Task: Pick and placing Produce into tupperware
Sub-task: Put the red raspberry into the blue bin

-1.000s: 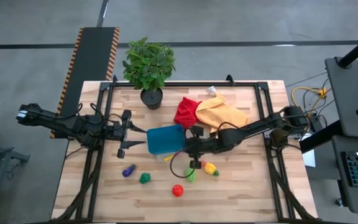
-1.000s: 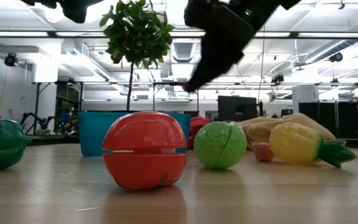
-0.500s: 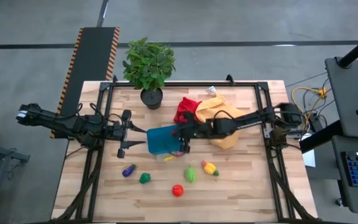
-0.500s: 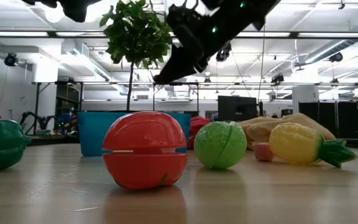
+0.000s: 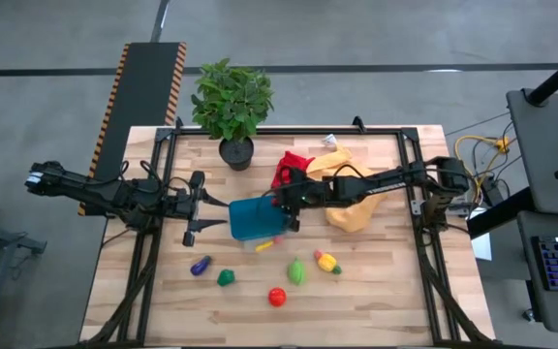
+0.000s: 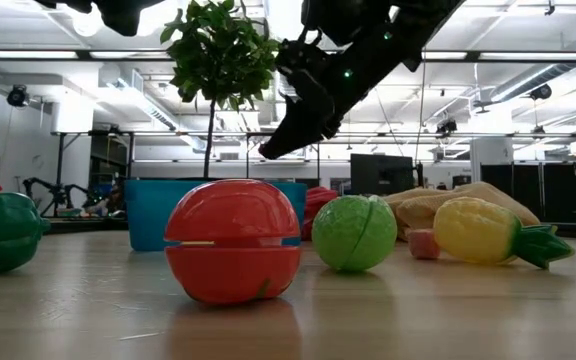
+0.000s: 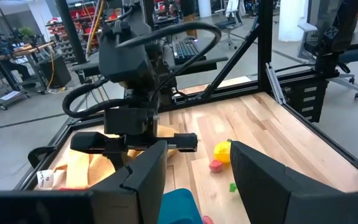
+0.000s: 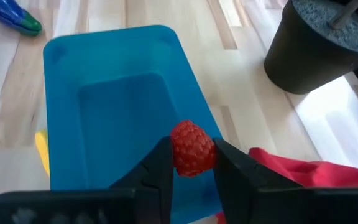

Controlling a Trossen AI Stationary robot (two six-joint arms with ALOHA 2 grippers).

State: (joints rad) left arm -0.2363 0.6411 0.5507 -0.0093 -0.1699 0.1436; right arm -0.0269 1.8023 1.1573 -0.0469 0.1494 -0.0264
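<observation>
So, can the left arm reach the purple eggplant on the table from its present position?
Probably yes. The left gripper is open and holds nothing, and the eggplant lies on bare wood on its side of the tupperware, with nothing between.

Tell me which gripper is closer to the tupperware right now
Right. The right gripper hangs over the tupperware's right edge, holding a red berry above it. The left gripper waits open just off its left side.
</observation>
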